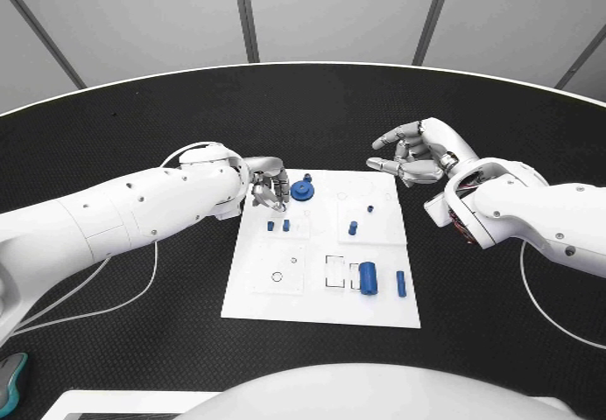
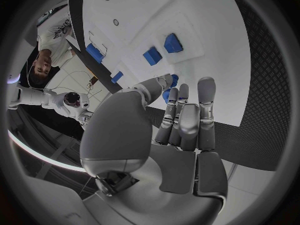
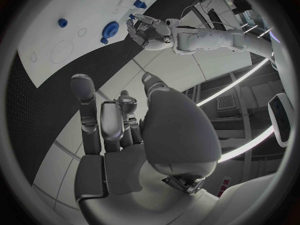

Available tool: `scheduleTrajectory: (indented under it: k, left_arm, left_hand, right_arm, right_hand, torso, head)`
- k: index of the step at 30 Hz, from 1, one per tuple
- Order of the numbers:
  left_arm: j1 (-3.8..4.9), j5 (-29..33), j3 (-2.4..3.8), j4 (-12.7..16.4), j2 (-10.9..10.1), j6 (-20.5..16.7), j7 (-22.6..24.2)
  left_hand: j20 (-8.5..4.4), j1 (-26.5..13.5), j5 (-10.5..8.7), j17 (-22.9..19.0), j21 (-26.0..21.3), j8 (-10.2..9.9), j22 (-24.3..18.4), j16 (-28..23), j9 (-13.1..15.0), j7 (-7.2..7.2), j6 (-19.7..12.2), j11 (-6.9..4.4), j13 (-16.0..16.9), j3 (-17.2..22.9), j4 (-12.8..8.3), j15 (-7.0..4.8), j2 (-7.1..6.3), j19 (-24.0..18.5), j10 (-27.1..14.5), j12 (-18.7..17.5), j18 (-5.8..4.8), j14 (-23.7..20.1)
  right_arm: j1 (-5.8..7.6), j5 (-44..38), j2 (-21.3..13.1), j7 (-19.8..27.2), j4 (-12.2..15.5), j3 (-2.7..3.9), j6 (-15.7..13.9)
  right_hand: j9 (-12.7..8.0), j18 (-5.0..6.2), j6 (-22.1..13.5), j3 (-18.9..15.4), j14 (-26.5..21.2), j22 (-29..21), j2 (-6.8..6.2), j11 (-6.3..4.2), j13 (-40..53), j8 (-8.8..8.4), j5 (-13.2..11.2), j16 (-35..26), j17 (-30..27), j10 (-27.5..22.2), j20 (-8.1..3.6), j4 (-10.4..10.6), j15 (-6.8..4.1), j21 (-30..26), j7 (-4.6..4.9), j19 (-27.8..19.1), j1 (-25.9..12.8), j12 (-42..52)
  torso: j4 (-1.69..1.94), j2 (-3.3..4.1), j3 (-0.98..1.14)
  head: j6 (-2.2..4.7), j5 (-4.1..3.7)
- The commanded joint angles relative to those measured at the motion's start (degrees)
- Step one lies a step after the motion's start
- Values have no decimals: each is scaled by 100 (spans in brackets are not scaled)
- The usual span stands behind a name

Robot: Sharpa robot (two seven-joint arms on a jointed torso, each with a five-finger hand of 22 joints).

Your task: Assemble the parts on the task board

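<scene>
The white task board (image 1: pixel 253 293) lies in the middle of the black table. My left hand (image 1: pixel 268 188) hovers over its far left corner, fingers pointing down beside a round blue part (image 1: pixel 302 189). In the left wrist view blue (image 2: pixel 173 79) shows between the thumb and the fingers (image 2: pixel 187 117); I cannot tell whether they touch it. Two small blue pegs (image 1: pixel 279 226) stand just in front of that hand. My right hand (image 1: pixel 411 153) hangs above the table beyond the board's far right corner, fingers loosely bent, holding nothing.
On the board's right half are two small blue pieces (image 1: pixel 370 208) (image 1: pixel 354 228), a thick blue cylinder (image 1: pixel 368 277) and a thin blue pin (image 1: pixel 402 283). A ring outline (image 1: pixel 277 277) marks the left half. White cables lie on the table at both sides.
</scene>
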Motion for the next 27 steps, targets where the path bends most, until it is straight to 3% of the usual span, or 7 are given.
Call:
scheduleTrajectory:
  k: [1, 23, 25, 27]
  left_arm:
    - [0, 0, 0, 4, -10, -8, 4]
    - [0, 96, 0, 119, -224, -122, 72]
    - [0, 219, 1, 151, -300, -162, 90]
    - [0, 439, 1, 179, -388, -229, 128]
  left_hand:
    - [4, -1, -24, -9, -25, -37, -20, -21, -11, 2, -60, 1, -8, -11, -37, 10, -74, -45, -56, -37, 34, -52]
    - [23, -103, -13, -47, -55, -101, -57, -20, -49, 11, -99, 15, -19, -103, -11, 28, -187, -72, -57, -77, 38, -90]
    - [23, -96, -9, -45, -54, -101, -53, -19, -49, 10, -95, 12, -18, -99, -13, 27, -180, -69, -53, -77, 38, -89]
    - [21, -60, 1, -61, -53, -101, -52, -19, -52, 8, -77, 7, -17, -75, -21, 23, -144, -65, -38, -77, 40, -96]
  right_arm:
    - [0, 0, 1, 0, -2, 0, 0]
    - [0, 0, 8, -43, -44, 0, 50]
    - [0, 0, 6, -123, -73, 0, 179]
    - [0, -1, 7, -186, -117, 0, 316]
  right_hand:
    - [-5, 84, 41, -13, 57, -2, 40, 6, -5, 20, 36, -13, 2, -12, -4, -3, -40, -20, -11, 41, -36, 7]
    - [-9, 95, 32, -8, 48, -51, 34, 7, -63, 17, 40, -43, -26, -52, -4, -11, -40, -90, -11, 22, -25, -47]
    - [-16, 111, 22, 42, 31, -123, 42, 10, -365, 14, 47, -89, -64, -283, -4, -31, -38, -196, -5, -14, 53, -356]
    - [-20, 158, 61, 220, -37, -331, 72, 13, -1403, 32, 44, -229, -197, -1014, 0, -59, -33, -496, 6, -133, 244, -1471]
  torso:
    - [0, 0, 1]
    - [-5, -6, 2]
    - [-6, -11, 2]
    - [-7, -15, 2]
  head:
    - [-1, 2]
    - [-2, 12]
    - [8, 7]
    - [21, 5]
